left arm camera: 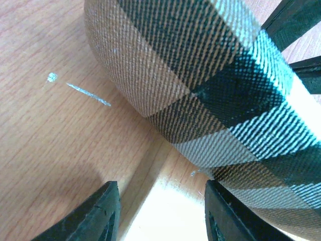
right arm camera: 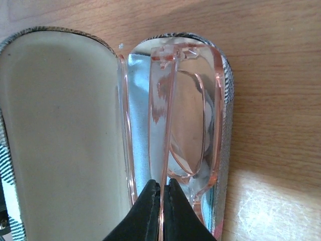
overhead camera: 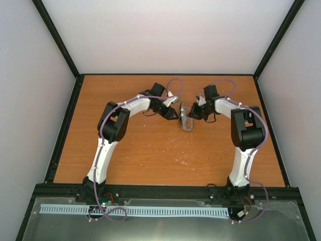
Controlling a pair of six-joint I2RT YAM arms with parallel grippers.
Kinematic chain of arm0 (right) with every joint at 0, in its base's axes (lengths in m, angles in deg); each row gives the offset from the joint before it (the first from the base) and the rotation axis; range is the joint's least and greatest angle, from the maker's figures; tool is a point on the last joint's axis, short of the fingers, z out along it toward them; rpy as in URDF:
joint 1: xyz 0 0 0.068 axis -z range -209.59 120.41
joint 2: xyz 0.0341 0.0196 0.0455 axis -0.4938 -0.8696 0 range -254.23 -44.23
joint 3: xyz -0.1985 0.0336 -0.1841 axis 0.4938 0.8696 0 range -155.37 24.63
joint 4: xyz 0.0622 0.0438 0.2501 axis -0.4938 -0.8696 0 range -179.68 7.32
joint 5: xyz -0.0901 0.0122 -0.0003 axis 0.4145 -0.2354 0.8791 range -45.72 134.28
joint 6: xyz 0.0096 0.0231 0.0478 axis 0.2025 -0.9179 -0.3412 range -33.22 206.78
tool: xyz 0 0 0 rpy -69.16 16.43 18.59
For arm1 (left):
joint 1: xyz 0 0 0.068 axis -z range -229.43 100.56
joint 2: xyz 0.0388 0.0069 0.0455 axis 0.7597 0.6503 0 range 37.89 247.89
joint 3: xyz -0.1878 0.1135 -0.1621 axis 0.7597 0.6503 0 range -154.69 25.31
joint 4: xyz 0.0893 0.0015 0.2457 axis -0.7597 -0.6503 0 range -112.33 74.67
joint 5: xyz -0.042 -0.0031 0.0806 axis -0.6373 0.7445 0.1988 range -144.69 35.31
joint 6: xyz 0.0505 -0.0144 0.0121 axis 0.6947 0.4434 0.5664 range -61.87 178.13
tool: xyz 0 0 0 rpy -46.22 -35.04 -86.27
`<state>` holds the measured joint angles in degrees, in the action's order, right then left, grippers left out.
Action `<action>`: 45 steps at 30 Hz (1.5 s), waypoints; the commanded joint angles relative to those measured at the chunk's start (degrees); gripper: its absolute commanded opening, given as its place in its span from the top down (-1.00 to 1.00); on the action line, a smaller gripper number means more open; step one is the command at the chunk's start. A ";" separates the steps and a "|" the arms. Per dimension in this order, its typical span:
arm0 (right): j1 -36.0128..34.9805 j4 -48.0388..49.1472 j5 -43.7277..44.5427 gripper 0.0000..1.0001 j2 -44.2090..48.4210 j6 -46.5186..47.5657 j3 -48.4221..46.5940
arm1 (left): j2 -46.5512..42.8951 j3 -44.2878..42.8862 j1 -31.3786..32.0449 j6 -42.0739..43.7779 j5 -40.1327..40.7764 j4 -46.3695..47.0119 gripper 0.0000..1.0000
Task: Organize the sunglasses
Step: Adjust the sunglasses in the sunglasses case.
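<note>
Thin, glossy, see-through pink plastic sunglasses lie folded in the open oblong case, woven brown and grey outside and smooth and pale inside, on the wood-grain desk. The right jaws pinch one slim arm; the left jaws stand apart beside the case's shell.

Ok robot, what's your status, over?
Left end effector open beside case. Right end effector shut on sunglasses arm. Sunglasses in open case. Nothing blocking.

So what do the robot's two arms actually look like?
The left arm and right arm match: white tube-like sections joined by chunky black joints, with a thin purple cable looping along each. The fingers are plain black, tapering wedges. A small green light glows by the left arm's base.
</note>
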<state>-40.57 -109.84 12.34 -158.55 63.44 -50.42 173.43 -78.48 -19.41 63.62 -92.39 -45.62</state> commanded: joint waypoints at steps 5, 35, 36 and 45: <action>-2.45 -0.80 -2.29 0.94 -4.27 0.01 -0.48 | -1.62 -1.93 0.74 0.26 -0.19 0.14 0.04; 0.84 -4.75 5.04 0.75 4.10 0.78 -0.68 | -2.13 -1.15 0.79 0.31 0.03 0.39 0.06; 1.06 -4.52 4.61 0.75 4.11 0.64 -0.44 | -2.13 -1.15 0.87 0.35 0.15 0.40 0.06; 2.46 3.58 -10.88 0.52 3.32 -3.47 4.21 | -2.39 -0.17 0.92 0.47 0.68 0.70 0.10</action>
<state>-38.54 -110.27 9.85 -156.17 61.98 -47.93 173.43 -78.46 -19.31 63.62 -91.71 -46.19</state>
